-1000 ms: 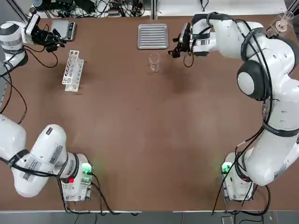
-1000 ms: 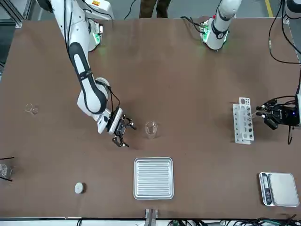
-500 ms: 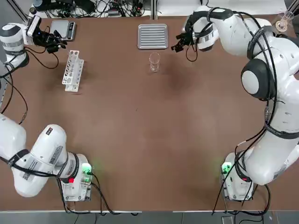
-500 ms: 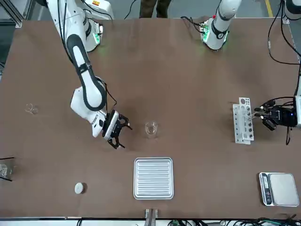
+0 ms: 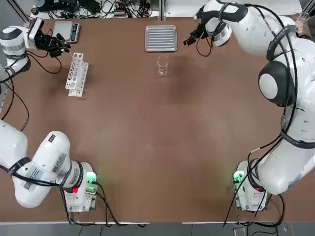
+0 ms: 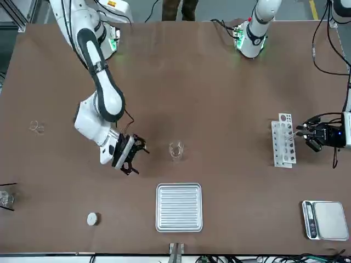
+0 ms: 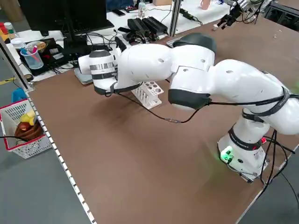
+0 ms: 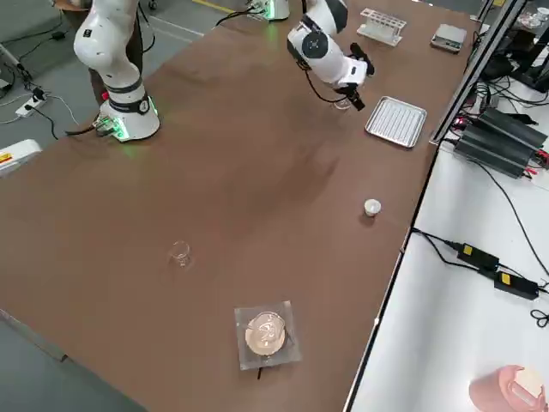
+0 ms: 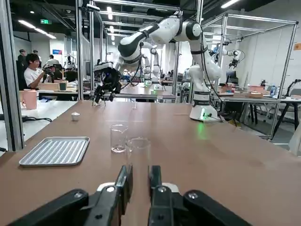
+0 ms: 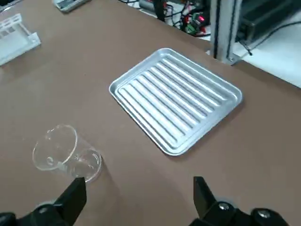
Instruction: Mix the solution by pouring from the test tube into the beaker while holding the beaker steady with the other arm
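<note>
The beaker (image 5: 162, 65), a small clear glass cylinder, stands upright on the brown table just in front of a metal tray. My right gripper (image 5: 189, 38) hovers open a short way to its right, beside the tray. In the right wrist view the beaker (image 10: 66, 153) lies just ahead of the spread fingers (image 10: 70, 197), apart from them. My left gripper (image 5: 56, 44) is at the table's far left corner by the white tube rack (image 5: 77, 73). Its wrist view shows it shut on a clear test tube (image 9: 138, 151), which points towards the distant beaker (image 9: 118, 138).
The ribbed metal tray (image 5: 161, 38) lies at the far edge behind the beaker. A scale (image 5: 66, 30) sits behind the rack. On the right arm's side are a tiny glass vessel (image 6: 37, 127), a white round piece (image 6: 92, 219) and a flask on a stand (image 8: 266, 333).
My right gripper has drawn back from the beaker, towards the far edge and farther to the right, still open. The left gripper with the test tube has stayed put.
</note>
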